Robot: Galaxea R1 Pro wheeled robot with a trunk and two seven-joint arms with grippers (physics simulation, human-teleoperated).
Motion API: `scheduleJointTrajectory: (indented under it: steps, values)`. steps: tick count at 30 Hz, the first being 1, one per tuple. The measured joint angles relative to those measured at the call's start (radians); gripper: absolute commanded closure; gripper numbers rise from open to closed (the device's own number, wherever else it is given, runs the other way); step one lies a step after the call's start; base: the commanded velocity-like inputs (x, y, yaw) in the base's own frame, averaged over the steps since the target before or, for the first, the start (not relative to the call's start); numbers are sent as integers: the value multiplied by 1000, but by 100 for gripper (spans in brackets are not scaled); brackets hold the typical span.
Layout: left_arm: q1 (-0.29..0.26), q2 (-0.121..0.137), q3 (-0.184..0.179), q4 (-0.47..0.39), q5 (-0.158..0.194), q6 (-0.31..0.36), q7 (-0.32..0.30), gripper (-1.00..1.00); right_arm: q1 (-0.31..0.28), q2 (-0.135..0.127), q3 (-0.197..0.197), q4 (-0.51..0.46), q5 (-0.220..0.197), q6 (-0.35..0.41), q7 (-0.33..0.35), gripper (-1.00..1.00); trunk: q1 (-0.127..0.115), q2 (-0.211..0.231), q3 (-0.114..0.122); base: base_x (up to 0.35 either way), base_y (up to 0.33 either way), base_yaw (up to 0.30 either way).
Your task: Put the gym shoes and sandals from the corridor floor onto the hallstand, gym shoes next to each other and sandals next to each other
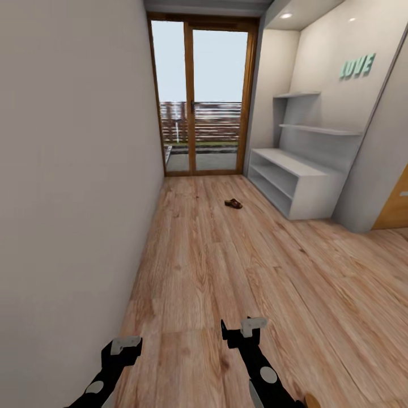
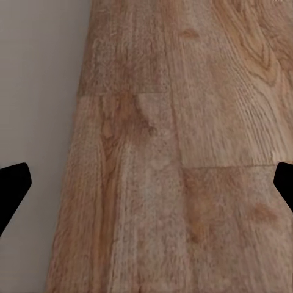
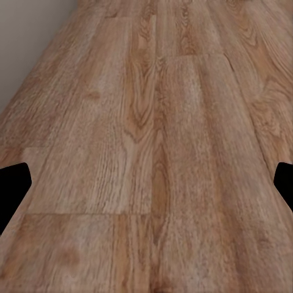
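- Left end effector (image 1: 126,344), right end effector (image 1: 245,328): both spread, holding nothing, held low for travel.
- 1 brown sandal (image 1: 233,203) lies on corridor floor (image 1: 226,266), near hallstand (image 1: 297,181) front edge; rack bare.

The corridor floor (image 1: 238,272) is light brown plank with darker wood grain and knots; the sandals (image 1: 233,203) are dark brown; the hallstand (image 1: 306,181) is pale grey-white; the door frame (image 1: 188,96) is warm brown; the wall letters (image 1: 357,67) are pale teal; the 2 arms are black with grey fittings.
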Motion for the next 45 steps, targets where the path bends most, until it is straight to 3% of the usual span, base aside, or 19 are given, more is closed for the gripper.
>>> scheduleJointTrajectory:
  steps: [45]
  values:
    - [0, -5, 0, 0, -5, 0, 0, -100, 0, 0, 0, 0, 0, 0, 1, -100, 0, 0, 0, 95, 11, 0]
